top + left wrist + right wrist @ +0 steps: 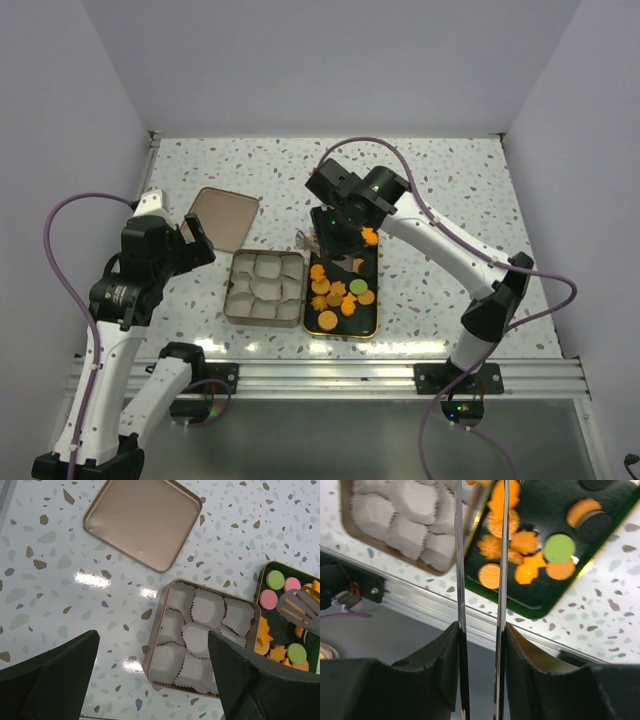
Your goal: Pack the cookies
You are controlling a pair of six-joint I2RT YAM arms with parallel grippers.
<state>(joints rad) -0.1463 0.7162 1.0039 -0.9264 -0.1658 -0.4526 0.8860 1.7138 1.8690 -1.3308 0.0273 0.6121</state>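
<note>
Logged cookies [490, 575] on dark tray [545, 500] toward near edge of table [50, 580]: orange rounds and flower shapes, plus green, pink and dark rounds. Found tin [151, 652] of white paper cups [207, 607] just left of tray, side by side. Recorded right gripper [482, 627] above tray's far half, clenched on tongs [297, 609], slotted tip over cookies; cannot tell whether tip carries anything. Noted left gripper [195, 243] left of tin, fingers spread wide, released, above table. Spotted lid [142, 522] lying flat beyond tin, apart from it.
</note>
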